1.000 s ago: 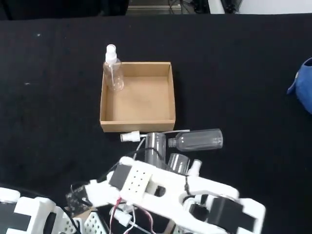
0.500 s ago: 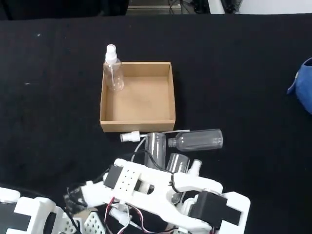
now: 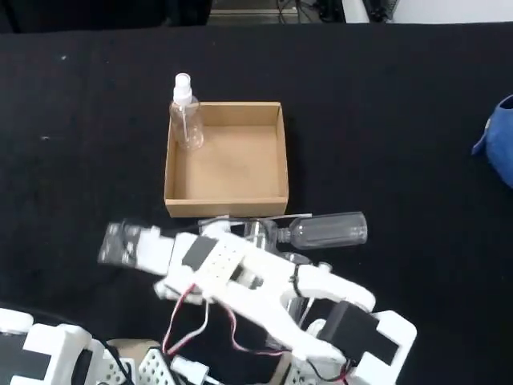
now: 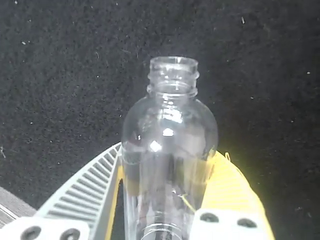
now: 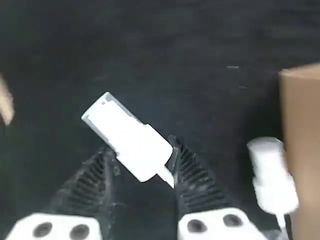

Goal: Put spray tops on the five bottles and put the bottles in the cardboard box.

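Note:
My left gripper [image 4: 167, 172] is shut on a clear bottle [image 4: 170, 130] whose neck is bare, over the black table. My right gripper [image 5: 145, 150] is shut on a white spray top [image 5: 131, 136]; in the high view the right gripper [image 3: 120, 242] hangs left of the cardboard box's [image 3: 227, 207] front corner. One bottle with a spray top [image 3: 185, 116] leans in the box's far left corner. A topless bottle [image 3: 325, 230] lies in front of the box. Another loose spray top [image 5: 272, 175] lies beside the box wall [image 5: 300, 125].
My right arm [image 3: 264, 289] covers the other bottles in front of the box, with one bottle rim [image 3: 258, 233] and a small white top [image 3: 322, 267] peeking out. A blue object [image 3: 498, 148] sits at the table's right edge.
My right arm has swung forward and to the left; its gripper went from the near edge to a spot left of the box's front and shut on the spray top. The bottles and box stayed put.

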Motion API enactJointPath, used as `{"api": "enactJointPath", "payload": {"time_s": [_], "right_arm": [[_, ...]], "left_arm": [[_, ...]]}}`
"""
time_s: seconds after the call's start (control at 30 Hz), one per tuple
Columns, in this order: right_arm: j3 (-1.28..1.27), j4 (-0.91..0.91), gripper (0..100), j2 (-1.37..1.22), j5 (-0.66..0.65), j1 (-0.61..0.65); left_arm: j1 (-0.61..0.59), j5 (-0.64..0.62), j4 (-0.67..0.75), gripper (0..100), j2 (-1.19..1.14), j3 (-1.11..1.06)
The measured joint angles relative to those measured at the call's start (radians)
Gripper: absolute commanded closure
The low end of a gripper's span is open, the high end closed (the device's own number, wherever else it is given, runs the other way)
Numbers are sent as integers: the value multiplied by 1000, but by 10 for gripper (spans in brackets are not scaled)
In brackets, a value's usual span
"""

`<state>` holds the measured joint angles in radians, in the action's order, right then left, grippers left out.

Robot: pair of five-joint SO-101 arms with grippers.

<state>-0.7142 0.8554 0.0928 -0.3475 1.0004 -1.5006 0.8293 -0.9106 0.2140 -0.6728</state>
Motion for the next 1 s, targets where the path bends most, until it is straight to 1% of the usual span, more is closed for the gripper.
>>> {"api": "enactJointPath", "payload": {"time_s": [0.07, 0.13, 0.3, 0.37, 0.5, 0.6, 0.73, 0.83, 0.93, 1.0], "right_arm": [[15, -5, 980, 0, 77, -23], [41, 9, 980, 3, 126, -29], [161, 170, 979, 121, 176, -38], [212, 247, 979, 181, 180, -75], [305, 393, 980, 262, 183, -213], [364, 485, 979, 292, 183, -382], [391, 542, 977, 296, 183, -706], [376, 539, 976, 298, 183, -977], [293, 483, 975, 298, 183, -1203], [212, 416, 975, 298, 183, -1326]], "left_arm": [[0, 0, 0, 970, 0, 0], [0, 0, 0, 970, 0, 0], [0, 0, 0, 970, 0, 0], [0, 0, 0, 970, 0, 0], [2, 0, 0, 970, 0, 0], [23, 0, -23, 970, 0, 0], [86, 0, -87, 970, 0, 0], [146, 0, -133, 970, 0, 0], [206, -2, -173, 970, 0, 0], [235, -2, -199, 970, 0, 0]]}}
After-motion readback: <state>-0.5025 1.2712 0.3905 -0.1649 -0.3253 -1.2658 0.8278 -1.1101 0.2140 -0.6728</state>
